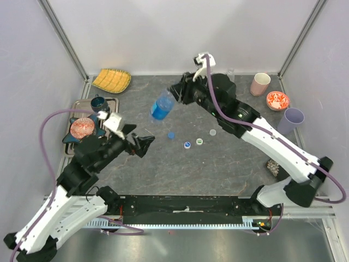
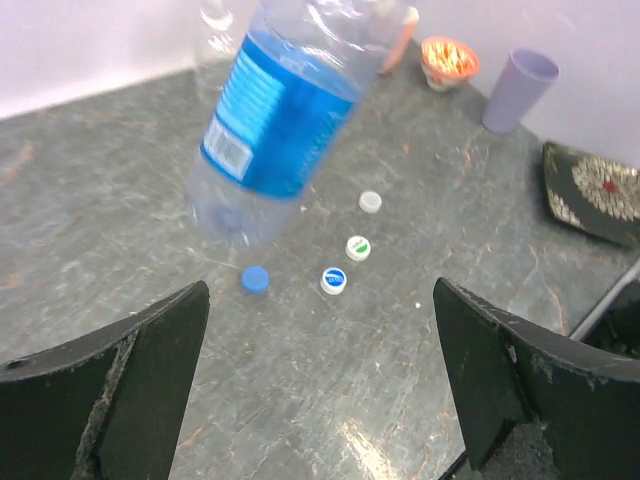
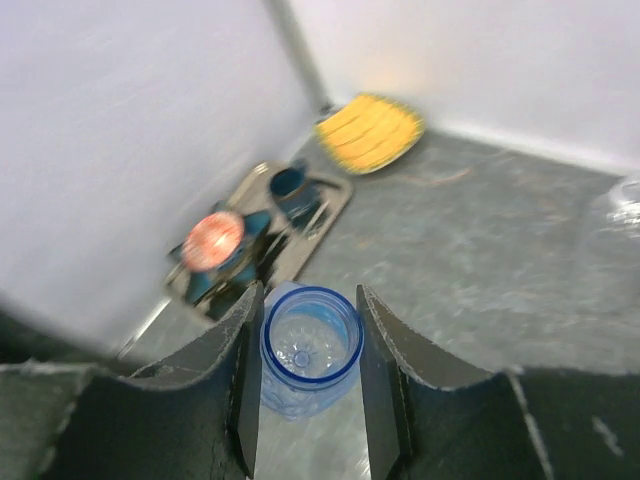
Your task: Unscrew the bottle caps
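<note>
My right gripper [image 1: 177,96] is shut on the open neck of the blue-tinted bottle [image 1: 162,106] and holds it tilted in the air above the table. In the right wrist view the uncapped bottle [image 3: 305,360] sits between that gripper's [image 3: 310,292] fingers. Below lie the bottle caps: blue [image 1: 171,135], white-and-blue [image 1: 187,144], white-and-green [image 1: 199,141] and plain white [image 1: 212,132]. My left gripper [image 1: 143,143] is open and empty, raised well above the table, left of the caps. Its wrist view shows the bottle [image 2: 280,120] overhead and the blue cap [image 2: 255,279] ahead of the left gripper [image 2: 320,400]. A clear bottle [image 1: 230,72] stands behind the right arm.
A yellow plate [image 1: 112,80] lies at the back left. A metal tray [image 1: 82,106] at the left holds a red bowl [image 1: 82,127] and a blue cup [image 1: 98,102]. At the right stand a pink cup [image 1: 260,83], a red bowl [image 1: 277,100] and a purple cup [image 1: 290,120].
</note>
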